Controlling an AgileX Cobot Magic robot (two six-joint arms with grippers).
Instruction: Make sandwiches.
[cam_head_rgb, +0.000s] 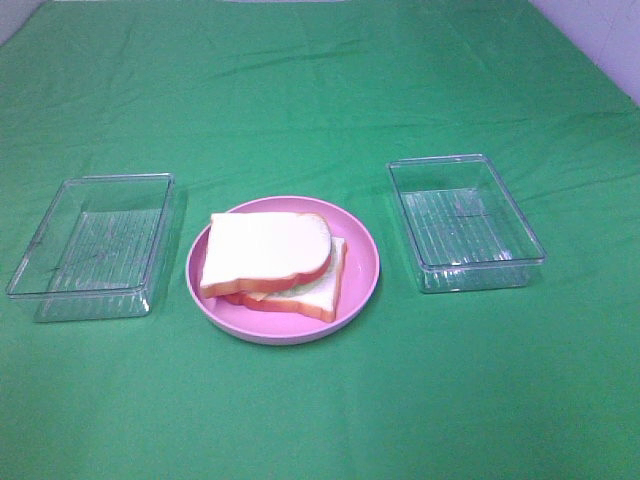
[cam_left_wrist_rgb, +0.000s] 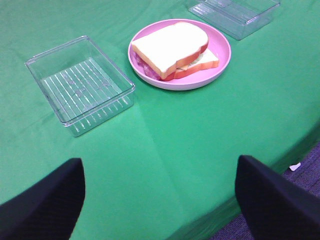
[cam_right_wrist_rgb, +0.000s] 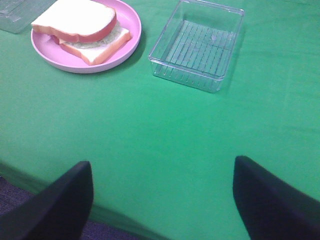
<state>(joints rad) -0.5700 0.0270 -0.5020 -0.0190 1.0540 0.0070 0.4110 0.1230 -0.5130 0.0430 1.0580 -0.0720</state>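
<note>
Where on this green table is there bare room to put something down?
Bare green cloth spans the whole near side in front of the pink plate, and the far side behind it. Both clear trays, left and right, look empty. The plate is crowded by the sandwich, and the plate-to-tray gaps are narrower.

High camera faces down; 2 wrist cameras low, sharing plate (cam_head_rgb: 360, 270).

Matt cloth (cam_head_rgb: 320, 90); 2 clear, seemingly plastic trays (cam_head_rgb: 60, 285).

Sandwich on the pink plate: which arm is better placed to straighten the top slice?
Marginally left. The top slice overhangs the bottom slice toward the left tray. Both the left gripper and the right gripper are open, empty and pulled back.
</note>
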